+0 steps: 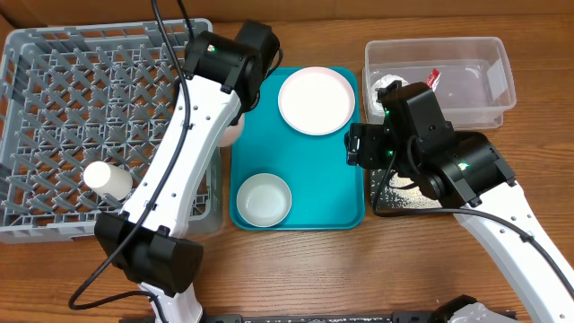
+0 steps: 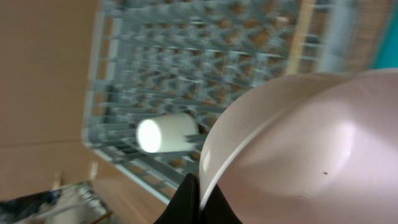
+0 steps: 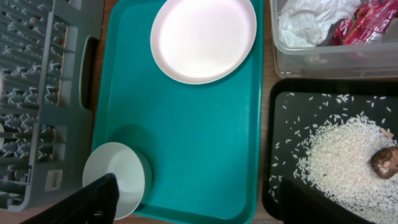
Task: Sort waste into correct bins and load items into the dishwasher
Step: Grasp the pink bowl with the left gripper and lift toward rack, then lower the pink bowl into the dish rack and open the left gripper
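Pale bowls, two: one bowl on the teal tray, the other bowl pinched in your left tool, largely hidden overhead. One plate there too, one cup lying in the rack. Your right tool gapes.

Left pincer pinches a bowl; right pincer hangs spread wide.

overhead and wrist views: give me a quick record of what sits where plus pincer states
rack: cup, lying on its side
teal tray: plate, bowl
tub: paper wad, red wrapper
black tray: rice, brown scrap
left pincer: shut on second bowl, at its rim
right pincer: open, empty
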Controlling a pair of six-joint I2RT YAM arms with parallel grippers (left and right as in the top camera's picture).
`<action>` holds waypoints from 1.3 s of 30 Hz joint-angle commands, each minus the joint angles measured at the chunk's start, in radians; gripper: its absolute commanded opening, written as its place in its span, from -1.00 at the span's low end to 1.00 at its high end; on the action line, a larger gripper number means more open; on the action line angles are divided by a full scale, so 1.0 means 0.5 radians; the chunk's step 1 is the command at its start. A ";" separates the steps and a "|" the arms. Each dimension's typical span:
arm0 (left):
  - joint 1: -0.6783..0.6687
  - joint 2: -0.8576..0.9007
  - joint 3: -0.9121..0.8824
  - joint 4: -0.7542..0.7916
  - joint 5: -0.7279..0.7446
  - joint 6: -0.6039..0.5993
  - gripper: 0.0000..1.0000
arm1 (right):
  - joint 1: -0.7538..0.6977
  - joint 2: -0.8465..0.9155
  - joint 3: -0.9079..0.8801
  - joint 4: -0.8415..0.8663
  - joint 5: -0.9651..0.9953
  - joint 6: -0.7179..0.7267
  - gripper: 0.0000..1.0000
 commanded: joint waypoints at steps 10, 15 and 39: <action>0.515 -0.028 -0.539 0.294 -0.772 -0.346 -0.92 | -0.004 0.001 0.011 0.013 -0.003 0.009 0.67; 0.635 -0.028 -0.632 0.626 -0.766 -0.146 -0.92 | -0.004 0.001 0.011 0.014 -0.004 0.009 0.67; 0.595 -0.025 -1.110 1.203 -0.754 0.273 -0.89 | -0.004 0.001 0.011 0.011 -0.004 0.008 0.66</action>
